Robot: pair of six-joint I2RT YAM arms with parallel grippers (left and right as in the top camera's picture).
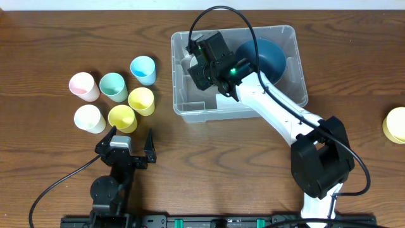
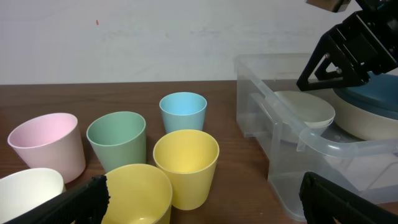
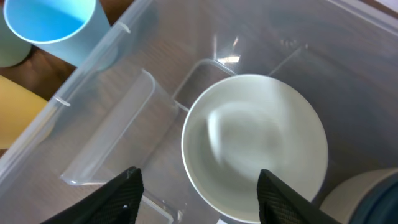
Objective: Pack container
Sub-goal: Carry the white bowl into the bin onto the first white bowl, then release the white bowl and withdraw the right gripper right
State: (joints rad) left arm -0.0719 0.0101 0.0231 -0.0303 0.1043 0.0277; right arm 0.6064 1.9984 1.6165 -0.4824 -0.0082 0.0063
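Note:
The container (image 1: 209,114) is a clear bin at the table's centre back. A white bowl (image 3: 255,146) lies in its left half and a dark blue bowl (image 1: 269,57) leans in its right half. My right gripper (image 3: 199,199) hangs open inside the bin just above the white bowl, one finger on each side of its rim and nothing gripped. From overhead the right gripper (image 1: 201,63) covers most of the white bowl (image 1: 187,64). My left gripper (image 2: 202,199) stands open near the front edge, empty, in front of a yellow cup (image 2: 140,196).
Several cups stand left of the bin: pink (image 1: 84,86), green (image 1: 114,87), blue (image 1: 143,69), two yellow (image 1: 142,101) (image 1: 122,118), and white (image 1: 90,118). A yellow object (image 1: 395,125) sits at the table's right edge. The right arm reaches over the bin's front wall.

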